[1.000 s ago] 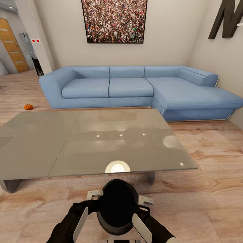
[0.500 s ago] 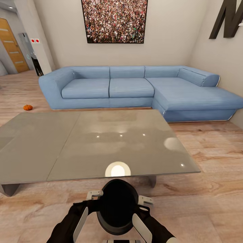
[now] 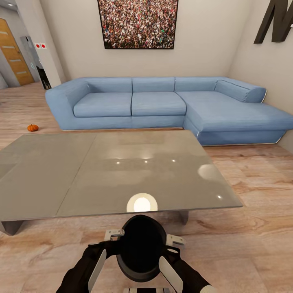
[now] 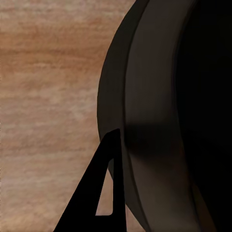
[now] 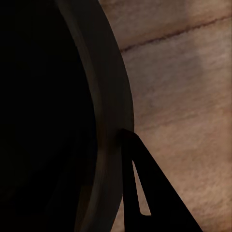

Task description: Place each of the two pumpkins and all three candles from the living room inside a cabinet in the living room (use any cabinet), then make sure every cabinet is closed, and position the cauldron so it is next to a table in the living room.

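Both arms carry the black cauldron (image 3: 141, 248) low in front of the trunk, just short of the grey surface's (image 3: 61, 175) near edge. Each wrist view shows one finger (image 4: 99, 193) against its rim, so the left tool and right tool look clamped on it. One pumpkin (image 3: 33, 127) sits on the floor (image 3: 252, 244) beyond the surface's far left corner, beside the blue sofa (image 3: 162, 103).
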